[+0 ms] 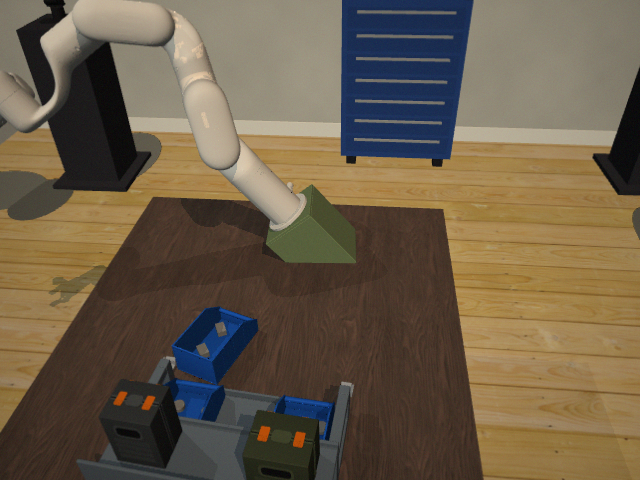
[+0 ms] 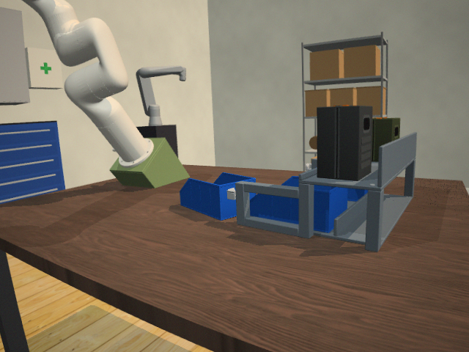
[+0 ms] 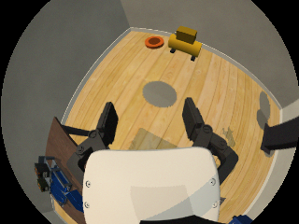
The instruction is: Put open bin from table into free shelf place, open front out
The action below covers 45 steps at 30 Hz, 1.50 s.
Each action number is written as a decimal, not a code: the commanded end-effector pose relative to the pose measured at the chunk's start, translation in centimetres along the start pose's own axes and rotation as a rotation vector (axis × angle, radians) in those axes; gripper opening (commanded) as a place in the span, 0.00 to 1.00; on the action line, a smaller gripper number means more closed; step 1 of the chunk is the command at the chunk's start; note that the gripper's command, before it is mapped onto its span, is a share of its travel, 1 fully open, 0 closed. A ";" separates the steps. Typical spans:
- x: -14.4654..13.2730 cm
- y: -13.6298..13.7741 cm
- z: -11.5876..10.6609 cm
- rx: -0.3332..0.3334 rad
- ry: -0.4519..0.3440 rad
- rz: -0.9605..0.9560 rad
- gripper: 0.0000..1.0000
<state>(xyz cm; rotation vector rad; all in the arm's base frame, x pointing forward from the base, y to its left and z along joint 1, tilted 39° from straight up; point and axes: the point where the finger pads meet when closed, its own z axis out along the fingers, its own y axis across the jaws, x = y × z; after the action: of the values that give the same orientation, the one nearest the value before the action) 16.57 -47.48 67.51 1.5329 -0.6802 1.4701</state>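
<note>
I see the loose bin point(image 1: 214, 343) standing on the table point(image 1: 392, 330), just in front of the shelf point(image 1: 343, 408) and skewed to its row. The gripper point(image 3: 149, 121) is well apart from it, out past the table's left side. In the wrist view its fingers are spread wide with only floor between them. It holds nothing.

Handling, as I judge it:
- The bin looks like a rigid moulded box with thin walls, so probably light and stiff.
- The smooth walls may slip under a pinch.
- The parts lie loose, so any tilt could shift or spill them.
- I would take one long side wall near mid-length, one finger inside and one outside, and keep it level.
- The rear has to pass under the upper board, so I would not take it there.

Contents:
- Loose bin: two small grey parts point(image 1: 221, 329) on its floor, apart from each other.
- Left shelf bin point(image 1: 199, 397): one greyish piece, partly hidden by the black case point(image 1: 139, 423).
- Right shelf bin point(image 1: 305, 410): perhaps a part, but the green case point(image 1: 281, 449) hides most of it. I cannot be sure.
- The free place lies between those two bins.
</note>
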 end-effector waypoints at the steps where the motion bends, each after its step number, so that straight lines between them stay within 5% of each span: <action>1: 0.3 0.0 0.0 -0.006 0.004 -0.001 1.00; 5: 0.3 0.0 0.0 -0.006 0.004 -0.001 1.00; 10: 1.5 -5.3 0.3 0.198 0.050 0.018 1.00; 22: 1.5 -5.3 0.3 0.198 0.050 0.018 1.00; 27: 2.6 -10.7 0.7 0.198 0.050 0.018 1.00; 39: 2.6 -10.7 0.7 0.198 0.050 0.018 1.00; 44: 3.9 -15.9 -0.1 0.401 0.095 0.037 1.00; 45: 3.9 -15.9 -0.1 0.401 0.095 0.037 1.00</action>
<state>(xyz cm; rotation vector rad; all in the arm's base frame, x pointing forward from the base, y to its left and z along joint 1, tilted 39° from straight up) 28.91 -40.83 67.57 1.6982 -0.4472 1.7057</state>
